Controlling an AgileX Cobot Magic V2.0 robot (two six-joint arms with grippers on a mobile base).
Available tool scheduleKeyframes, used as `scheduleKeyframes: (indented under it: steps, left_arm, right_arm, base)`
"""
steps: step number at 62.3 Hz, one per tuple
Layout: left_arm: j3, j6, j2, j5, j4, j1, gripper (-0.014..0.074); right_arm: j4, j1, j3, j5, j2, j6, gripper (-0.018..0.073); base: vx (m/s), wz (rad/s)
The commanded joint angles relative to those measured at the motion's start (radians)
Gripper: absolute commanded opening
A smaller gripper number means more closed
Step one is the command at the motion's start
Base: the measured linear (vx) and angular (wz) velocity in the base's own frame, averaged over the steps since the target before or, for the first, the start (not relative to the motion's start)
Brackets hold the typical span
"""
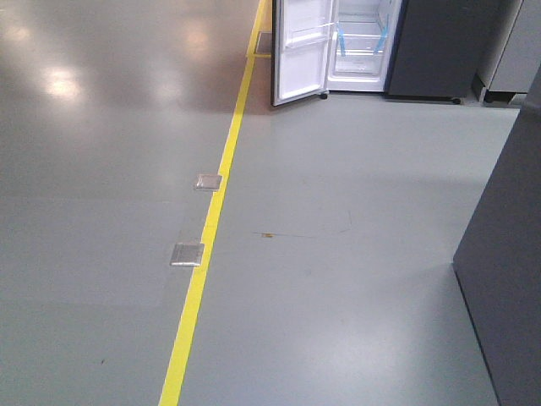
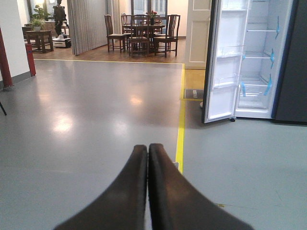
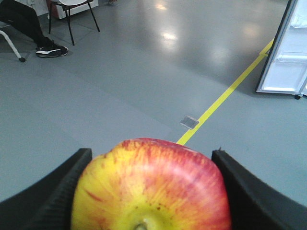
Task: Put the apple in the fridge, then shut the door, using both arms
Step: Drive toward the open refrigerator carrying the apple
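My right end effector (image 3: pixel 151 160) was clamped on the apple (image 3: pixel 151 189). Its two black fingers (image 3: pixel 57 191) pressed the fruit from either side. The apple was red over yellow, with its stem end toward the wrist camera. My left end effector (image 2: pixel 147 149) held nothing, its tips pressed together and pointing out over the grey floor (image 2: pixel 86 134). The fridge (image 2: pixel 261 57) stood well ahead of me across that floor, white inside, with blue tape strips (image 2: pixel 268 86) on its shelves. Its door (image 2: pixel 223 62) hung wide open, showing the clear bins on its white inner face. A yellow floor line (image 1: pixel 211 220) ran toward the foot of the door. One small metal plate (image 1: pixel 207 182) and a second plate (image 1: pixel 187 254) lay just beside its left edge. The apple was well apart from the fridge.
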Motion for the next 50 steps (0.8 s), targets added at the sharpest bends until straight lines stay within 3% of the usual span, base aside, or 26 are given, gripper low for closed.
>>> scheduleKeyframes:
  steps: [1, 50]
  left_arm:
    - [0.028, -0.006, -0.016, -0.079, -0.005, -0.004, -0.0006]
    - [0.028, -0.006, -0.016, -0.079, -0.005, -0.004, -0.0006]
  right_arm:
    - [0.044, -0.002, -0.022, -0.010, -0.025, -0.010, 0.0055]
    - [0.044, -0.002, -0.022, -0.010, -0.025, -0.010, 0.0055]
  base:
    - [0.26, -0.01]
    - [0.25, -0.02]
